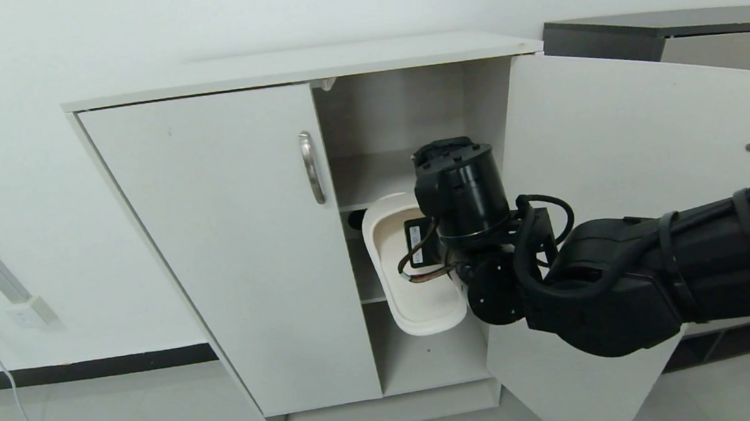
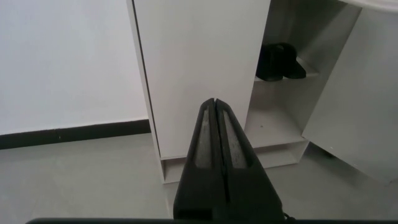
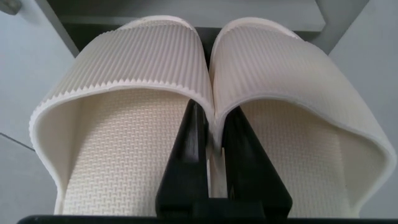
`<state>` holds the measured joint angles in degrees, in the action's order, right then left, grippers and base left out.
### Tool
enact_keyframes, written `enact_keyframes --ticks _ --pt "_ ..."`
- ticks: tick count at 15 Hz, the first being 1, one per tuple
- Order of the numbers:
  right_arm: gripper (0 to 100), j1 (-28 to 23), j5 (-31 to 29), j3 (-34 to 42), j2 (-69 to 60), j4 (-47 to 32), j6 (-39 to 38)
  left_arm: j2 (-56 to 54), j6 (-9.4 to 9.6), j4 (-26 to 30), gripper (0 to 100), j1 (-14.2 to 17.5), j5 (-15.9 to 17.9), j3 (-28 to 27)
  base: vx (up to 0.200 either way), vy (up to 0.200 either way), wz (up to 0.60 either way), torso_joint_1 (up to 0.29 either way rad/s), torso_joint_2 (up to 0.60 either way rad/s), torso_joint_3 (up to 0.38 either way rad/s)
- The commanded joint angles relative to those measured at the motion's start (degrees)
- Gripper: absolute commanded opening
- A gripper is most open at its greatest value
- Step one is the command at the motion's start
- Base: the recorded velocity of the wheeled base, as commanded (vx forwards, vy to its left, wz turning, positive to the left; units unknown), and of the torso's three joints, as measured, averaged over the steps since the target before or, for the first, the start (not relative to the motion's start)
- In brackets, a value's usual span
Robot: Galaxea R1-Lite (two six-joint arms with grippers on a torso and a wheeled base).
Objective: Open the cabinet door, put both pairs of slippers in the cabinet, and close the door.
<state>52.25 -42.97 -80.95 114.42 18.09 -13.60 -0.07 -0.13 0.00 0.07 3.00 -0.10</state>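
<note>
right tool (image 3: 210, 134) clamped on the cream slippers (image 1: 422, 309), holding them in the open right half of the cabinet (image 1: 236, 265); left tool (image 2: 215, 118) clenched empty, black slippers (image 2: 280, 62) sit on a shelf (image 2: 309, 73) inside

Slippers (image 3: 137, 62) ribbed, rubbery foam; cabinet (image 1: 214, 253) smooth matt laminate (handle (image 1: 311, 167) brushed metal).

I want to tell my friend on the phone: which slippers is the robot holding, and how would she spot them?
Find the white cabinet with its right door swung open. In that opening, a black arm grips a pair of slippers side by side in its jaws. They are cream with ribbed straps, unlike the black pair sitting on a shelf inside.
</note>
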Motion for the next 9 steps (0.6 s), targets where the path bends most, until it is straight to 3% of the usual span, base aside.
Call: enact_keyframes --ticks 1,2,9 --pt "0 0.0 0.0 -0.8 0.5 0.0 0.1 0.1 -0.04 0.0 0 0.0 0.0 0.0 0.0 0.0 0.0 0.0 0.0 0.0" --pt "0 0.0 0.0 -1.0 0.6 0.0 0.1 0.1 -0.04 0.0 0 0.0 0.0 0.0 0.0 0.0 0.0 0.0 0.0 0.0" --pt "0 0.0 -0.2 -2.1 1.1 0.0 0.5 0.1 -0.04 0.0 0 0.0 0.0 0.0 0.2 0.0 0.0 -0.001 0.0 0.002"
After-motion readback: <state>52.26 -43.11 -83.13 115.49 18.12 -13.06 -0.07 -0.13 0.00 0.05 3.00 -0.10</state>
